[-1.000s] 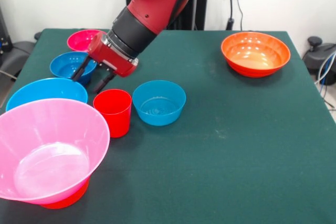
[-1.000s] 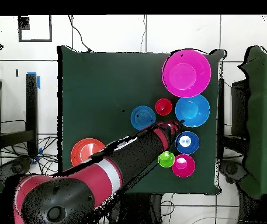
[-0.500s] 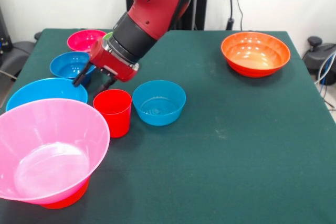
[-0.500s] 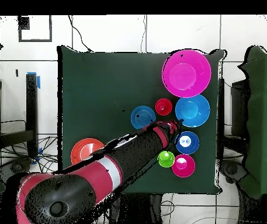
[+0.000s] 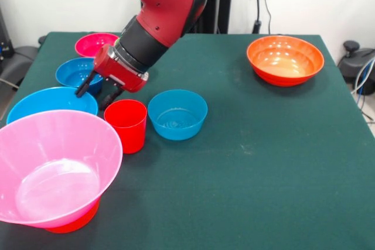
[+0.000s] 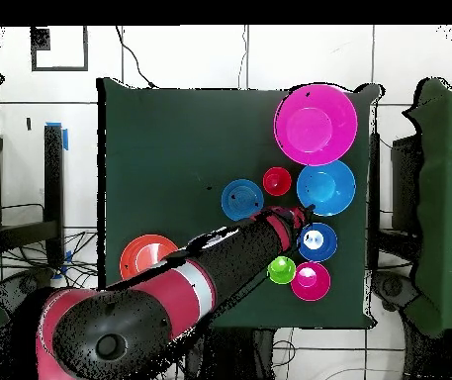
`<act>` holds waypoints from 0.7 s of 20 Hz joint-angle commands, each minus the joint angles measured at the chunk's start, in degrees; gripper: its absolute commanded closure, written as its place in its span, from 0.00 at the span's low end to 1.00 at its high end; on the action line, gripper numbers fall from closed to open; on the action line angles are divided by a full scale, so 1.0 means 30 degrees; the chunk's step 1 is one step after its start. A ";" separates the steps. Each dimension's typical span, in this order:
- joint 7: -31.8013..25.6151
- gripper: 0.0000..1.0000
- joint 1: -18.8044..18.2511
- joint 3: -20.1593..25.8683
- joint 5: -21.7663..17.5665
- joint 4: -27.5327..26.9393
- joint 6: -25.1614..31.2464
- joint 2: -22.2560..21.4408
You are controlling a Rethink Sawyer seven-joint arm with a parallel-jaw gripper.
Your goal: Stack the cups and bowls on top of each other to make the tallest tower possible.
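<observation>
Gripper empty, fingers spread apart, hanging tilted over the gap between small blue bowl, large blue bowl and red cup. Nothing held. Likely lining up on one of those, can't tell which. Tower so far: pink bowl sitting on something orange-red at the table's near-left corner in the front view, hardly started. Magenta bowl and green cup sit behind the arm; mid blue bowl just beside the red cup. Orange bowl well apart, far side. Pieces crowd close around the gripper, so a descent risks knocking neighbours.
</observation>
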 commanded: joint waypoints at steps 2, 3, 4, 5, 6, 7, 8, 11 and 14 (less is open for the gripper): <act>0.0858 0.00 -0.0538 0.2701 -0.0353 -0.2196 -0.1214 0.1042; 0.0795 0.00 -0.0622 0.2748 -0.0421 -0.2252 -0.1244 0.1025; 0.0706 0.00 -0.0709 0.2802 -0.0498 -0.2317 -0.1215 0.1010; 0.0701 0.00 -0.0752 0.2805 -0.0534 -0.2317 -0.1302 0.1040; 0.0699 0.00 -0.0793 0.2810 -0.0545 -0.2364 -0.1349 0.1087; 0.0701 0.00 -0.0857 0.2867 -0.0586 -0.2361 -0.1397 0.1086; 0.0719 0.00 -0.0891 0.2907 -0.0575 -0.2375 -0.1413 0.1116; 0.1295 1.00 -0.0694 0.2582 -0.0083 -0.2307 -0.1852 0.1362; 0.2226 1.00 -0.0162 0.1502 0.1026 -0.2212 -0.2952 0.2095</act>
